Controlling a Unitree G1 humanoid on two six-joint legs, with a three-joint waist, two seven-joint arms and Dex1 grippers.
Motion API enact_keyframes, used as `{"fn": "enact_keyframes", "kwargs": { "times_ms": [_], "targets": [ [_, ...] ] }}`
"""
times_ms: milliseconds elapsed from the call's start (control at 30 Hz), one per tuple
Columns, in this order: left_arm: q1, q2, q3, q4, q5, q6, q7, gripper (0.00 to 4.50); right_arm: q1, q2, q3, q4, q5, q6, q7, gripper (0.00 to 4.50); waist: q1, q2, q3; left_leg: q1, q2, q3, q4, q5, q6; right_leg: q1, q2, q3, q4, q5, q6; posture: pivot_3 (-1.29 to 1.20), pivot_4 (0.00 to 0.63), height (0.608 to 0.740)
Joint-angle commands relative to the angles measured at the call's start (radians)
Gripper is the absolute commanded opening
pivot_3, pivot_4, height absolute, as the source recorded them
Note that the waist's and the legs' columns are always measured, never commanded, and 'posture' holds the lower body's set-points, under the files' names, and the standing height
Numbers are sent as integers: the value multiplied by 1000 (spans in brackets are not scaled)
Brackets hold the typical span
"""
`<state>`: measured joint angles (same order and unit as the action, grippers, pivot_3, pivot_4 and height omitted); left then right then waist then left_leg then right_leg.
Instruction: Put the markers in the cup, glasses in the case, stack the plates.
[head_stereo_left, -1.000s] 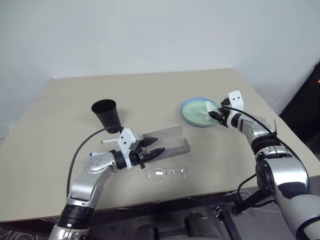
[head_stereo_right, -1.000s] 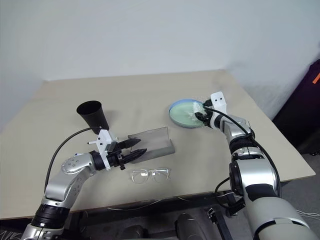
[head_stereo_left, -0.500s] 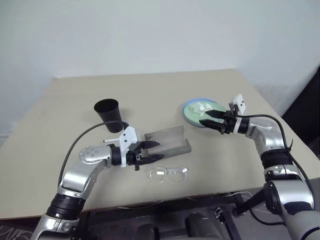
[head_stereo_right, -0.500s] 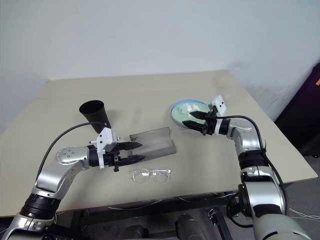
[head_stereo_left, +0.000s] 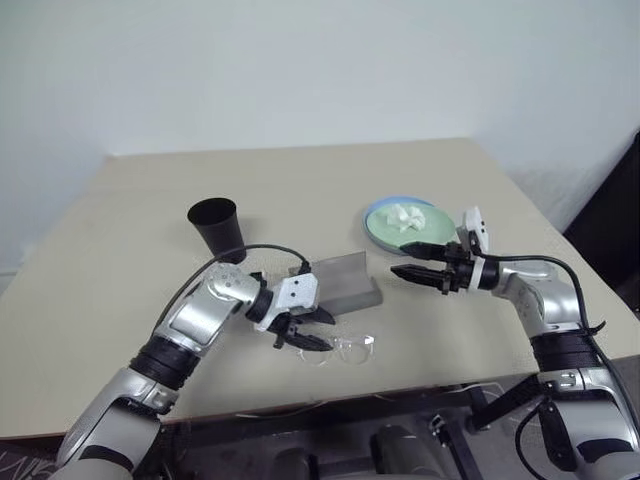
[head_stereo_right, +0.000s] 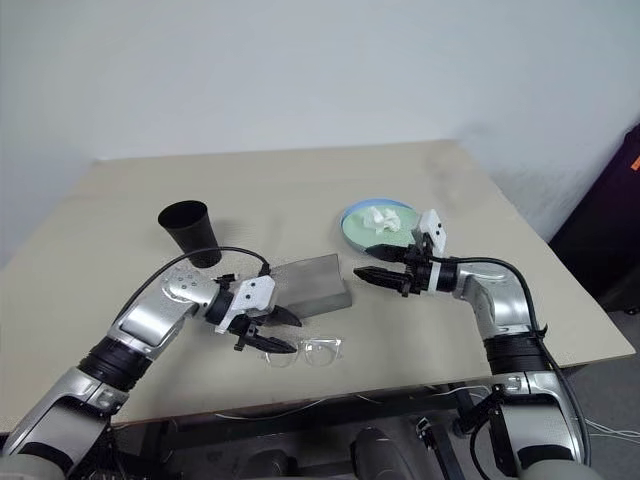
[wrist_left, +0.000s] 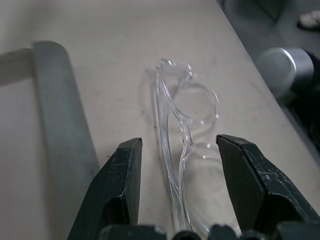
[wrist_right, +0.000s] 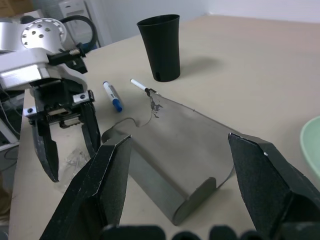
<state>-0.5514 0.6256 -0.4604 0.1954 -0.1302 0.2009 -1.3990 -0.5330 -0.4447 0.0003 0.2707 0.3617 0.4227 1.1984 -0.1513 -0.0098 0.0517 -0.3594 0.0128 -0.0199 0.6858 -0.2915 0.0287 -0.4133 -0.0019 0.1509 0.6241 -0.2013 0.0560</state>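
Note:
The clear glasses (head_stereo_left: 345, 348) lie on the table in front of the open grey case (head_stereo_left: 340, 280). My left gripper (wrist_left: 179, 150) points down at them, open, with one lens (wrist_left: 200, 170) between its fingers but not gripped. My right gripper (head_stereo_left: 402, 260) hovers level between the case and the plates, open and empty, pointing at the case (wrist_right: 170, 145). The mint green plate (head_stereo_left: 378, 225) rests on the light blue plate, whose rim (head_stereo_right: 345, 213) shows at its edge. The black cup (head_stereo_left: 218, 228) stands upright at the left. Two markers, blue-capped (wrist_right: 112, 96) and black-tipped (wrist_right: 142, 87), lie between cup and case.
A crumpled white tissue (head_stereo_left: 405, 215) lies on the top plate. The table's front edge (head_stereo_left: 330, 400) runs just below the glasses. Beige tabletop stretches behind the cup and plates toward the wall.
My left gripper turned downward and closed in over the glasses. My right gripper drew back from the plates toward the case and turned to the left; the tissue stays on the plate.

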Motion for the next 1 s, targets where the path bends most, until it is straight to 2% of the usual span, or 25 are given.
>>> {"fn": "enact_keyframes", "kwargs": {
  "times_ms": [33, 333, 433, 567, 867, 967, 1000],
  "targets": [
    [-51, -31, -7, 42, 28, -54, -21, 2479, 11, 1, -12, -74, 32, 8, -26, 3324, 0, 0, 0, 0, 0, 0, 0, 0, 0, 0, 0, 0, 0, 0, 0, 0, 0, 740],
    [-64, -75, -8, 111, 73, -110, -25, 2479, 52, 2, -8, -107, 35, 15, -60, 3324, 0, 0, 0, 0, 0, 0, 0, 0, 0, 0, 0, 0, 0, 0, 0, 0, 0, 740],
    [-59, -80, -5, 108, 73, -110, -30, 1850, 51, 4, -4, -104, 33, 12, -64, 3363, 0, 0, 0, 0, 0, 0, 0, 0, 0, 0, 0, 0, 1, 0, 0, 0, 0, 740],
    [-53, -80, -2, 95, 71, -96, -38, 570, 40, 6, 1, -88, 27, 4, -68, 3363, 0, 0, 0, 0, 0, 0, 1, 0, 0, 1, 0, 0, 1, 0, 0, 0, 0, 740],
    [-53, -69, 4, 79, 74, -77, -55, 570, 16, 9, 12, -51, 11, -23, -76, 3363, 2, 0, 0, 1, 0, 0, 2, 0, 0, 1, 0, 0, 1, 0, 0, 0, 0, 740],
    [-50, -69, 7, 69, 63, -64, -70, 46, 14, 8, 12, -45, 9, -31, -78, 3363, 1, 0, 0, 1, 0, 0, 2, 0, 0, 1, 0, 0, 1, 0, 0, 0, 0, 740],
    [-49, -70, 8, 66, 63, -61, -70, 16, 15, 7, 12, -45, 9, -32, -78, 3363, 1, 0, 0, 1, 0, 0, 2, 0, 0, 1, 0, 0, 1, 0, 0, 0, 0, 740]
  ]
}}
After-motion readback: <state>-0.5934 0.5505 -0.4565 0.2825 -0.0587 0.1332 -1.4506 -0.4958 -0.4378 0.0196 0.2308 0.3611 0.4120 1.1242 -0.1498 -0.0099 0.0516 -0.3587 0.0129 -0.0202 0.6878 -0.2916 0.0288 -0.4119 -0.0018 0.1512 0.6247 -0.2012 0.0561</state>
